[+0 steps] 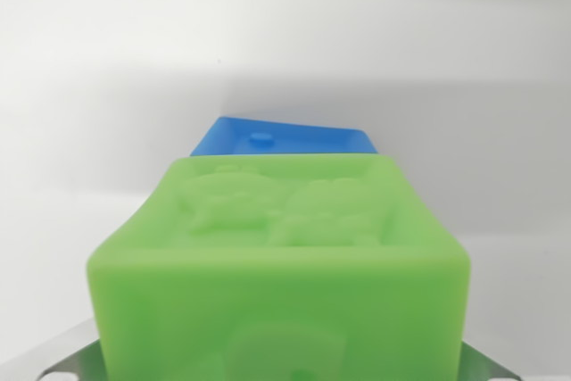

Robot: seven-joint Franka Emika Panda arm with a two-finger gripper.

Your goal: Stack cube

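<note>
Filling the lower frame, the green cube sits between two metal fingers whose tips show at its bottom corners, apparently pinching it from both sides. It looks soft and rubbery, with rounded edges and embossed figures on top. Just behind it lies the blue cube, on a white surface.

From my seat, the green cube fills the lower middle of the wrist view and blocks anything directly ahead. Just behind it, touching or nearly so, the blue cube closes the far side. To the left and right of the green cube I see mostly bare white surface, open room. Metal fingertips flank its lower corners.
</note>
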